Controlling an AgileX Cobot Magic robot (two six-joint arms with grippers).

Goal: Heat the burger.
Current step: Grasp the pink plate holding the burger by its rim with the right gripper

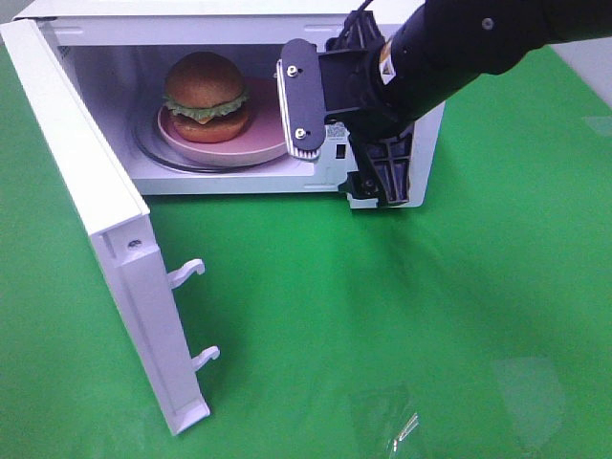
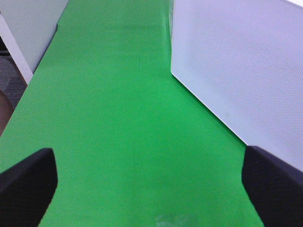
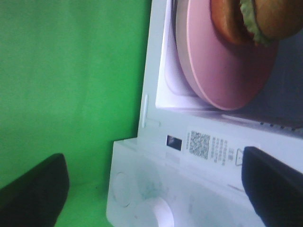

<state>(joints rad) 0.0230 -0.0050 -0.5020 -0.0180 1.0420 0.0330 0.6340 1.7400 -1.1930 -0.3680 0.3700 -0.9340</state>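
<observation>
Burger [image 1: 206,96]: sits on pink plate [image 1: 263,145] inside white microwave [image 1: 239,184], door [image 1: 105,220] swung wide.
Right gripper [image 3: 154,189]: released, jaws spread, empty, just before microwave's control panel, beside the cavity.
Left gripper [image 2: 151,189]: released, empty, above green cloth [image 2: 118,118], near microwave's side wall.

White microwave [image 1: 239,184] on green cloth [image 1: 382,325], door [image 1: 115,229] swung open, pink plate [image 1: 270,143] inside
</observation>
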